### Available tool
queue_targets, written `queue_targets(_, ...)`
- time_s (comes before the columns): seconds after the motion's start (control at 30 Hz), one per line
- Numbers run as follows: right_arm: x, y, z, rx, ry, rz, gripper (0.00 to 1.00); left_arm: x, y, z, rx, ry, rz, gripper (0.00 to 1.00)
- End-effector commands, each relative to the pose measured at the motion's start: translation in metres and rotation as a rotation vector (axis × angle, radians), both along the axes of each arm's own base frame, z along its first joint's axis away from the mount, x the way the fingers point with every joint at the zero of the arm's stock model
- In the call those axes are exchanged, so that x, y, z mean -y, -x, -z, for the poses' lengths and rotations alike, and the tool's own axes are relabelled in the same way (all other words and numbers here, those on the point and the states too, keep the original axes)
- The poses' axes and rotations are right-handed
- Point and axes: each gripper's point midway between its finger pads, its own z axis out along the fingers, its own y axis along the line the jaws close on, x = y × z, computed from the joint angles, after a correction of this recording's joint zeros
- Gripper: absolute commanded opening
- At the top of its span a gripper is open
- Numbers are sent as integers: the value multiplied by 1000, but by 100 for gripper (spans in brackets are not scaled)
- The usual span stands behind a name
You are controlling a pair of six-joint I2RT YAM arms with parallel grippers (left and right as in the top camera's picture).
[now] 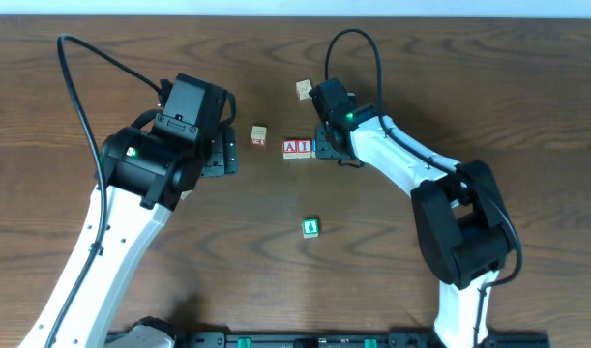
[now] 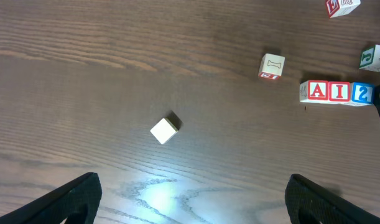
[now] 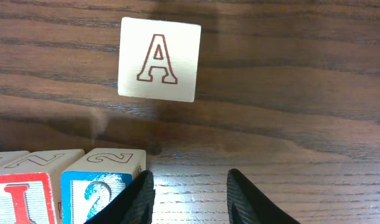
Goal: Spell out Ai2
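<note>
Three cubes stand touching in a row on the wooden table: the red "A" (image 1: 291, 148) (image 2: 317, 91), the red "I" (image 1: 303, 148) (image 2: 339, 92) (image 3: 25, 193) and the blue "2" (image 2: 362, 93) (image 3: 102, 183). My right gripper (image 1: 326, 145) (image 3: 190, 199) sits low at the right end of the row. Its jaws are apart with only bare table between them, and the left finger is right beside the "2" cube. My left gripper (image 1: 222, 155) (image 2: 193, 199) hovers wide open to the left of the row, holding nothing.
A green-framed cube (image 1: 310, 227) (image 2: 375, 57) lies nearer the front. A pale cube with a red side (image 1: 259, 135) (image 2: 272, 66) sits left of the row. A beige outlined-"A" cube (image 1: 303, 89) (image 3: 158, 59) lies behind the right end of the row. A plain pale cube (image 2: 164, 130) is under my left wrist.
</note>
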Motion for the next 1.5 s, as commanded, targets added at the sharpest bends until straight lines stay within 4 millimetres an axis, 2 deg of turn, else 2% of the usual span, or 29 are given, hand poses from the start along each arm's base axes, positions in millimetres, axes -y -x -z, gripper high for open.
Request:
queue_targets(0.0,-2,2,1,-1,-2,8,40,-1,1,-4,9,9,-5,96)
queue_targets(0.5,-2,2,1,-1,-2,8,46,-1,1,-4,9,9,-5,95)
queue_targets(0.7,0,1,1,7,7,11,45,-1,1,-4,9,9,-5,95)
queue_targets(0.8,10,-8,-4,45,46,34,45,-1,1,-4,10,8,-6,95)
queue_targets(0.87,16,-18,-14,67,61,31,45,-2,1,-4,12,2,-9,95)
queue_targets(1.0,29,-35,-51,112,62,50,45,-3,1,-5,14,0,-10,95)
queue_targets(1.17,47,-42,-121,203,47,52,46,1,-5,-11,50,-5,34,95)
queue_targets(1.2,50,-40,-135,225,49,43,50,1,-7,-15,64,-4,44,95)
queue_targets(1.27,58,-33,-162,266,57,43,80,4,-8,-27,100,9,68,95)
queue_targets(1.3,61,-28,-175,285,59,48,90,6,-7,-35,120,19,91,96)
queue_targets(1.37,67,-15,-201,318,56,50,96,11,-5,-55,167,44,136,96)
queue_targets(1.47,72,7,-233,354,44,33,99,15,2,-87,251,69,212,96)
